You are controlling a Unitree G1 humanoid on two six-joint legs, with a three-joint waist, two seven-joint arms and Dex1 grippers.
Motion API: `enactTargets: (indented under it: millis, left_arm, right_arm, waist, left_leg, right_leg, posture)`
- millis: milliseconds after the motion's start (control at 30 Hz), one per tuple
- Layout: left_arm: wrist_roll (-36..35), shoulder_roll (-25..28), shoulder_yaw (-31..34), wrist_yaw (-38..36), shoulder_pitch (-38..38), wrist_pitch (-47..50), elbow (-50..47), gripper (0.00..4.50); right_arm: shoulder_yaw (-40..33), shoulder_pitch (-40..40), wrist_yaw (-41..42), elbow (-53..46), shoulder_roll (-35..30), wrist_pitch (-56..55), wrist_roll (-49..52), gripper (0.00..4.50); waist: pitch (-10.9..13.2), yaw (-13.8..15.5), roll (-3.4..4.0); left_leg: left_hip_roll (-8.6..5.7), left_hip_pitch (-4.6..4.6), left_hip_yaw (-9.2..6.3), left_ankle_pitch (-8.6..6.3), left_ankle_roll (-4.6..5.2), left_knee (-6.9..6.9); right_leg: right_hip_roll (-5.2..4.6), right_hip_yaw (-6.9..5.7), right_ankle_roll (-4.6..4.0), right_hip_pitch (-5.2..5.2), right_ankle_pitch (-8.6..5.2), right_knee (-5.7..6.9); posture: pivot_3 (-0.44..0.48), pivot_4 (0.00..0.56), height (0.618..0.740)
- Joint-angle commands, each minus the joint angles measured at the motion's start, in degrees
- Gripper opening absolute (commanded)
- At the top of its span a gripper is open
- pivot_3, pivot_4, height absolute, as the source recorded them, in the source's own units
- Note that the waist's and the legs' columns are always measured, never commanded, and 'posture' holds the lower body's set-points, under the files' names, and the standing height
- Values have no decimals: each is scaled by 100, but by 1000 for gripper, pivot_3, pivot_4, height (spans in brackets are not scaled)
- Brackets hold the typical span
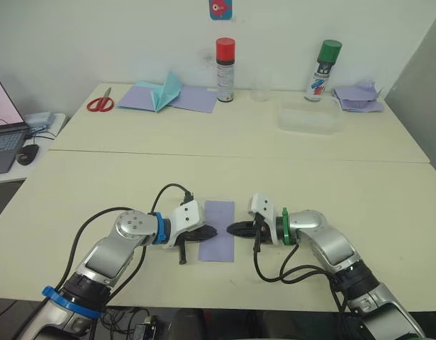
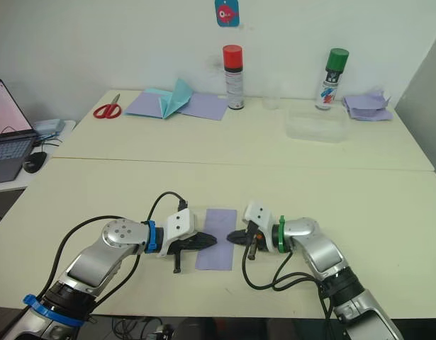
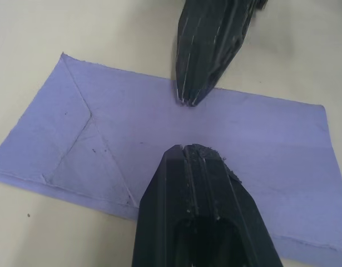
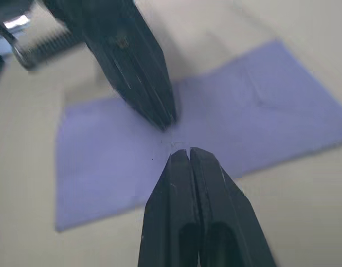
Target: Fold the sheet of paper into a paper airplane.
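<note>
Head views. I see the sheet of paper (image 1: 218, 231) lying flat near the front edge of the worktop (image 1: 359, 191), folded into a narrow rectangle whose long sides run away from me. The left end effector (image 1: 209, 231) comes in over its left long edge and the right end effector (image 1: 234, 228) sits at its right long edge, tips facing each other across the strip. Bare worktop lies open to both sides of the arms and back to the seam between the two boards. Along the far wall stand red scissors (image 1: 100, 104), flat lavender sheets (image 1: 193, 99) with a teal folded paper (image 1: 166, 91) on them, a red-capped spray can (image 1: 225, 60), a green-capped spray can (image 1: 323, 62), a clear plastic tray (image 1: 308, 118) and a crumpled lavender pile (image 1: 359, 98). A laptop (image 1: 5, 131) and a mouse (image 1: 27, 154) sit on a side table to the left.

Left wrist view. My left end effector's fingers (image 3: 199, 211) are pressed together, tip resting on the paper with nothing pinched. The right tip (image 3: 207, 50) meets the opposite long edge. A diagonal crease marks one end of the strip.

Right wrist view. The right fingers (image 4: 196, 211) are likewise pressed together on the paper, the left tip just beyond, the two nearly touching.
</note>
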Motion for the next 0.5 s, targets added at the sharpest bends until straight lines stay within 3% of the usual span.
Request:
enactTargets:
  millis: [33,100,267,433,500]
  left_arm:
    - [-183,-73,412,232,206,348,413,0]
    - [-775,-158,987,314,290,764,212,0]
    - [-1844,-81,1855,286,716,1739,-526,1312]
    - [-2375,-140,2195,498,914,2505,-804,2858]
    - [-2457,-207,2189,627,879,2706,-809,2858]
  right_arm:
    - [268,15,-128,257,-19,-188,-368,39]
    - [262,-2,-193,348,24,-193,-407,39]
    - [249,-47,-179,480,27,-277,-421,0]
    - [250,-112,-133,568,39,-313,-400,0]
    - [248,-144,-114,602,50,-317,-388,0]
  waist:
    - [0,-5,0]
    - [1,-16,-2]
    - [6,-58,-9]
    - [8,-57,-12]
    - [8,-56,-13]
  left_leg:
    - [2,3,0,0,0,0]
    - [7,5,-1,1,1,0]
    - [16,4,-9,1,0,-9]
    - [9,3,-5,2,-3,-15]
    - [8,4,-6,3,-4,-15]
  right_leg:
    - [1,0,0,1,0,0]
    - [3,0,1,0,0,3]
    - [11,-5,3,-5,-2,6]
    - [3,-4,3,-4,-2,1]
    - [2,-3,3,-3,-1,1]
  posture:
    - [0,150,740]
    - [0,150,740]
    - [0,150,740]
    - [0,150,740]
    - [0,150,740]
